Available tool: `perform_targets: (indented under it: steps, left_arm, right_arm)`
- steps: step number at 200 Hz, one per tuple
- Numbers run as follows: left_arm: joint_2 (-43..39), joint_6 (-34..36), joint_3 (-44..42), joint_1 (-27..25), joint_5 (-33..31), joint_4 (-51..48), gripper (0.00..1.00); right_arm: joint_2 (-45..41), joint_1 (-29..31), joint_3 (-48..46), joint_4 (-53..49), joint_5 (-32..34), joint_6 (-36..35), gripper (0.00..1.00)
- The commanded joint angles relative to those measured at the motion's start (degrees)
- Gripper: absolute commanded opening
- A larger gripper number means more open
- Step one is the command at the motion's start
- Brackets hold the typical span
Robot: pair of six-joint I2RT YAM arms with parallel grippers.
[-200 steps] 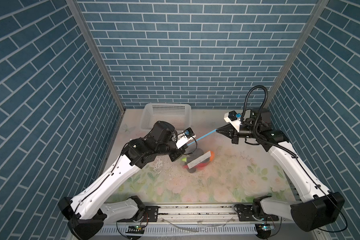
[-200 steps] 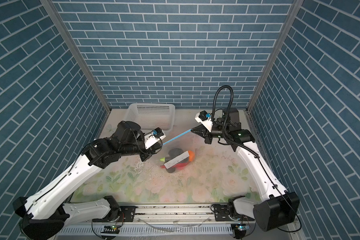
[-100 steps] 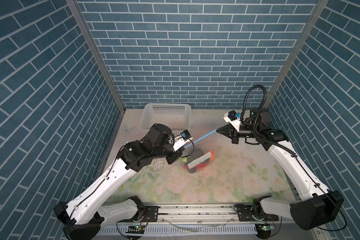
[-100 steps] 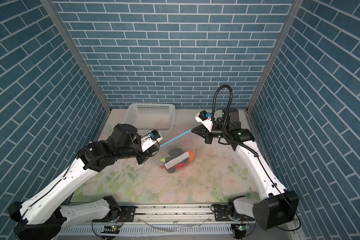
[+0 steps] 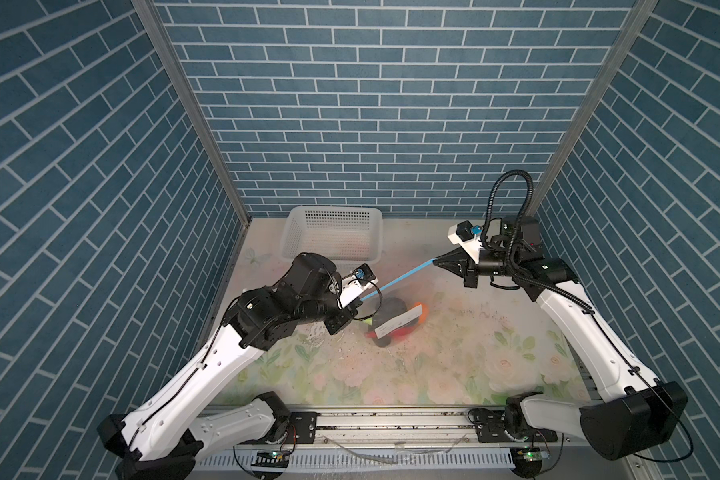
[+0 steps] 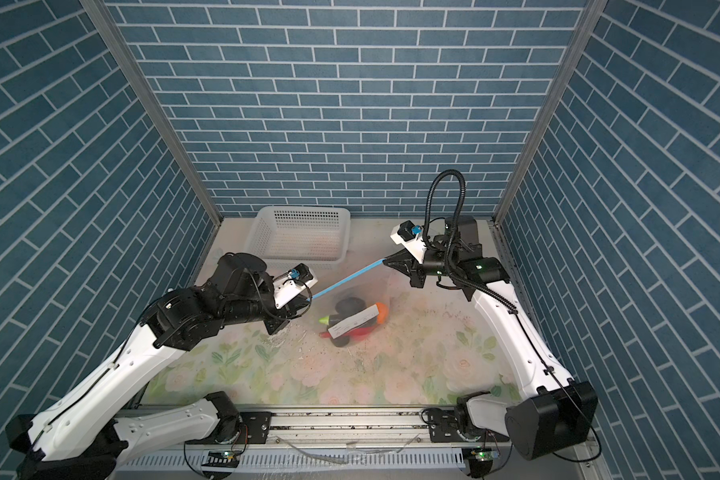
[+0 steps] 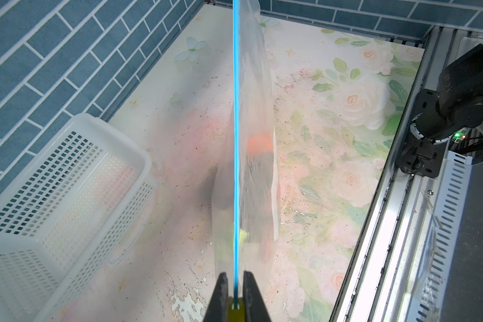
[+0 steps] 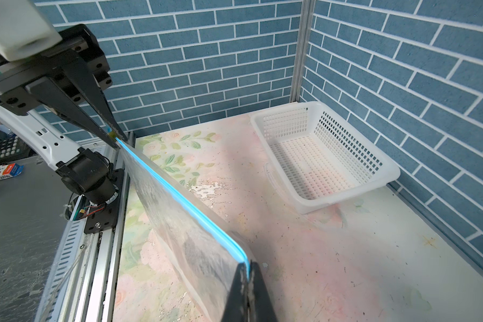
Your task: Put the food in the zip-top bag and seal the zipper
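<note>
pinches the yellow slider tab point(image 7: 236, 306) in the narrow jaws of the left gripper point(image 7: 236, 278), at the left end of the zipper point(image 5: 398, 279). clamps the other end of that blue strip in the right gripper point(image 5: 434, 261), shut tight on it, no gap visible in the right wrist view. stretches the zipper taut and straight between the two grips, long axis running from the left gripper up and back toward the right gripper in both top views. hangs the zip-top bag point(image 7: 255, 97) below that line as a clear sheet, mouth edge up, with the food point(image 6: 381, 311) in orange, red, black and yellow-green lumps bunched at the bottom, apparently resting on the flowered table point(image 5: 454, 374). leaves the white basket point(image 5: 333, 232) behind, apart from the bag. looks pressed together along the visible strip, though hard to confirm near the right end. turns on that axis: with the slider at the left gripper, calls for any last pull straight along the strip, away from the right gripper as anchor. risks, on a skewed pull, popping the tab free.
</note>
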Motion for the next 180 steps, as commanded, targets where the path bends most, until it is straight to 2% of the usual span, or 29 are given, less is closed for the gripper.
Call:
perform_targets:
  steps: [1,180]
  left_arm:
    - [-1.62,-0.62,-0.86,0.84,-2.57,-9.96,0.04]
    - [-3.8,-0.74,-0.58,0.79,-5.04,-14.64,0.06]
  right_arm:
    - [0.64,-2.6,4.31,0.76,5.25,0.04,0.0]
    - [1.03,-2.64,4.38,-0.45,5.51,-0.7,0.0]
